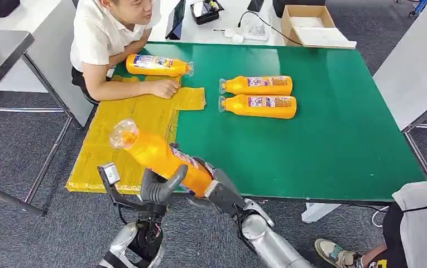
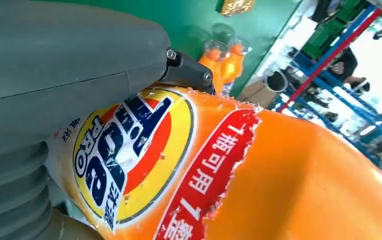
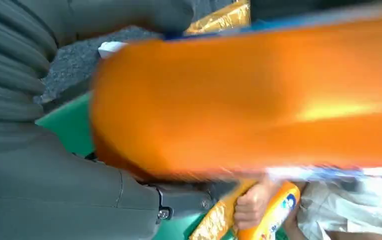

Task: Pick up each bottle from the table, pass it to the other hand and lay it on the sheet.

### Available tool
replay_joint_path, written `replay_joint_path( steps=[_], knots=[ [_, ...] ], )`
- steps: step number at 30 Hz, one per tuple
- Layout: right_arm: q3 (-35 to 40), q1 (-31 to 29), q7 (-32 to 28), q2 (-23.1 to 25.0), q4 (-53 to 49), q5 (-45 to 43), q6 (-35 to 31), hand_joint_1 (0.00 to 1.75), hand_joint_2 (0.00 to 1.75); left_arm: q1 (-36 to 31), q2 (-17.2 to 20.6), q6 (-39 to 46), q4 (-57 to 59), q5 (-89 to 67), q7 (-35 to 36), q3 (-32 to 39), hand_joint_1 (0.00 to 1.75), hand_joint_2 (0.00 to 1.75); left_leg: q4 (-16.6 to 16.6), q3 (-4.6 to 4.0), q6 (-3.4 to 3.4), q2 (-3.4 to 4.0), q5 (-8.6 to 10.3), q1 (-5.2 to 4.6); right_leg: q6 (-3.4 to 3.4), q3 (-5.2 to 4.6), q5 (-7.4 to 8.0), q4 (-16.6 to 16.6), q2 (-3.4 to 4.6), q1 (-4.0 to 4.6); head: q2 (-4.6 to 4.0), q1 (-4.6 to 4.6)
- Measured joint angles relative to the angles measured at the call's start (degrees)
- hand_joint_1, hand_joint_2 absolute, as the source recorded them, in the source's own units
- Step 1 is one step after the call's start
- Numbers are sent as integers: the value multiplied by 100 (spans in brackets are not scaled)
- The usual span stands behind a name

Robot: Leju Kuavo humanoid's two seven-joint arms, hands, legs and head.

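One orange bottle (image 1: 158, 154) with clear cap, tilted, torn label.

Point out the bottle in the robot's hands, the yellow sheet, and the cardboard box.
Held bottle (image 1: 158, 155): head view, on its orange body.
Yellow sheet (image 1: 135, 114): head view, on its bare middle.
Cardboard box (image 1: 287, 19): head view, on its left wall.
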Motion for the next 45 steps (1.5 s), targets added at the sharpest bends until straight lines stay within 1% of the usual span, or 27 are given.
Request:
replay_joint_path(
  steps=[8,12,14,16,17,18,19,21,23,25,29,33,35,37,39,42,45],
  knots=[
    [17,133,-20,22,-77,-188,-120,0,0,42,63,-269,-162,330,94,177,175,175,0,-1,0,0,0,0,0,-1,0,0,0,0,0,2],
    [17,278,-20,20,-142,-216,-164,0,0,9,109,-164,-219,198,41,313,175,175,0,-1,0,0,0,0,0,-1,0,0,0,0,0,-2],
    [15,322,-22,15,-175,-208,-220,0,0,-39,148,258,-214,-295,-56,345,175,175,0,-1,0,0,0,0,0,-1,0,0,0,0,0,2],
    [15,381,-50,9,-227,-76,-392,0,0,-162,221,1014,-157,-1305,-329,374,175,175,0,-1,0,1,0,1,0,-1,0,0,0,0,0,2],
    [17,423,-88,2,-267,104,-593,0,0,-275,300,1559,-89,-2094,-517,404,175,175,0,-1,0,0,1,2,0,-1,0,1,0,1,0,2],
    [20,457,-129,-9,-332,373,-891,0,0,-377,363,2214,14,-3257,-623,431,175,175,0,-1,-1,-1,2,2,-1,-1,0,1,-1,1,0,0],
    [20,491,-136,-28,-436,646,-1172,0,0,-498,454,2709,135,-4494,-517,485,175,175,0,-1,-2,-6,3,3,-1,0,0,2,-3,1,0,-2],
    [20,554,-116,-63,-665,1018,-1428,0,0,-687,555,3076,368,-6080,-227,612,175,175,0,-1,-5,-8,6,6,-1,1,0,3,-4,2,0,2],
    [24,603,-84,-98,-944,1288,-1539,0,0,-813,637,3188,636,-7232,25,804,175,175,0,1,-6,4,5,5,-2,-3,3,3,1,2,0,0],
    [28,690,-74,-123,-1148,1371,-1547,0,0,-953,660,3196,823,-7358,96,945,175,175,0,-1,-6,5,6,5,-2,-6,3,2,1,1,0,2],
    [112,810,-160,-160,-1646,1382,-1449,0,0,-1462,754,3351,1519,-8204,339,1335,175,175,0,-5,-6,-1,7,6,-2,-4,3,3,-1,2,0,2],
    [153,868,-177,-184,-1847,1382,-1432,0,0,-1618,765,3382,1790,-8302,383,1429,175,175,0,-5,-6,0,7,6,-2,-5,3,3,0,2,0,2],
    [170,880,-260,-192,-1895,1338,-1405,0,0,-1686,776,3406,1898,-8624,534,1471,175,175,0,-5,-6,-1,6,6,-2,-7,2,2,-1,2,0,2],
    [190,870,-396,-192,-1939,1202,-1254,0,0,-1942,793,3186,2246,-9337,910,1469,175,175,0,-7,-6,-13,7,6,-2,-6,2,2,-5,2,0,7],
    [265,818,-455,-173,-1980,1148,-1158,0,0,-2358,813,2894,2860,-9889,1257,1453,175,175,0,-8,-9,-11,10,6,-2,-5,3,3,-4,2,0,2],
    [372,742,-496,-125,-1993,1051,-992,0,0,-3011,817,2242,3842,-10197,1649,1410,175,175,0,-6,-11,-2,17,6,-2,-5,8,5,-3,2,0,4],
    [481,711,-501,-79,-1993,1019,-940,0,0,-3411,822,1587,4619,-10507,2037,1305,175,175,0,-4,-12,1,19,6,-2,-5,9,6,-2,2,0,0]
  ],
)
